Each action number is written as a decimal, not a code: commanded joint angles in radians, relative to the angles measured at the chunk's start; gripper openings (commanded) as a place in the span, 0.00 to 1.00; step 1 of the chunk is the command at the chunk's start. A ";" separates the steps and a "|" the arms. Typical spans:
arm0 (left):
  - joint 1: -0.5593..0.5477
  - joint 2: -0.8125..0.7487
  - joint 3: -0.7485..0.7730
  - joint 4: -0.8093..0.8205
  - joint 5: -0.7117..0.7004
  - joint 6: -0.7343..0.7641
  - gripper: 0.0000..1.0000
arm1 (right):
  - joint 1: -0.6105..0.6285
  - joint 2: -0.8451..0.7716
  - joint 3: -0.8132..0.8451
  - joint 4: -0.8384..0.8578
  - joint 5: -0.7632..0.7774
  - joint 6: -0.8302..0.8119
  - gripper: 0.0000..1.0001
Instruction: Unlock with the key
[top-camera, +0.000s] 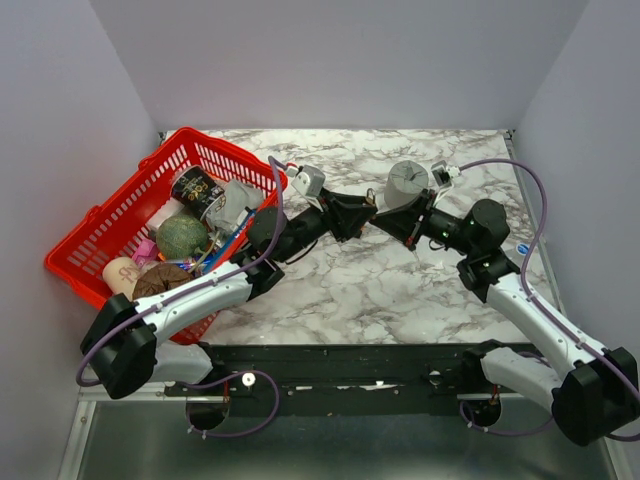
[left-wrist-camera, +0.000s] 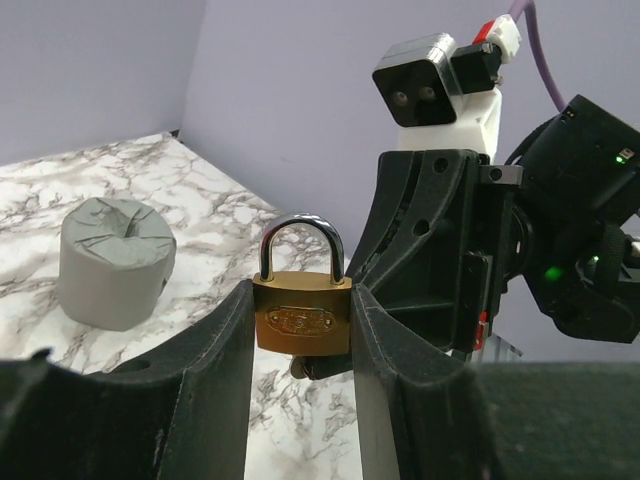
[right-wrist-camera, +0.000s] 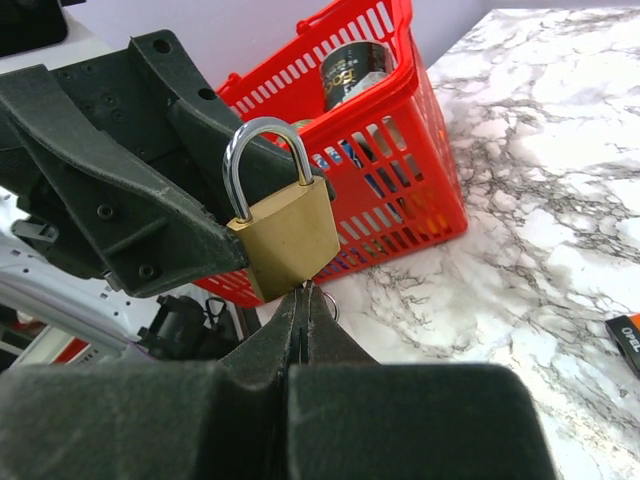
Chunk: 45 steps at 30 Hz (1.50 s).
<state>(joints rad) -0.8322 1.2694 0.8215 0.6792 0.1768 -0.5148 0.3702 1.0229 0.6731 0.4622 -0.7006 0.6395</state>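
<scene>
Top view: a fixed camera above and behind both arm bases looks down and forward over the whole marble counter (top-camera: 330, 290). Left wrist view: very close, facing rightward at the brass padlock (left-wrist-camera: 301, 315) and the right arm. Right wrist view: equally close, facing leftward at the same padlock and the red basket (right-wrist-camera: 420, 190), which also shows from overhead.

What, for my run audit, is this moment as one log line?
left gripper: shut on brass padlock | right gripper: shut, tips under padlock | shackle: closed | key: unclear
</scene>
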 joint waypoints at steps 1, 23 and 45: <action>-0.053 -0.001 -0.041 -0.027 0.300 -0.065 0.00 | -0.034 0.017 0.082 0.181 0.059 0.028 0.01; -0.042 -0.007 -0.005 -0.220 0.121 -0.021 0.00 | -0.060 -0.040 0.106 -0.183 0.153 -0.195 0.18; 0.007 -0.031 -0.001 -0.303 0.059 0.082 0.04 | -0.059 -0.122 0.017 -0.330 0.216 -0.288 0.63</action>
<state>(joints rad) -0.8326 1.2942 0.8074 0.4400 0.2390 -0.5175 0.3122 0.9127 0.6945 0.1780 -0.5316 0.3962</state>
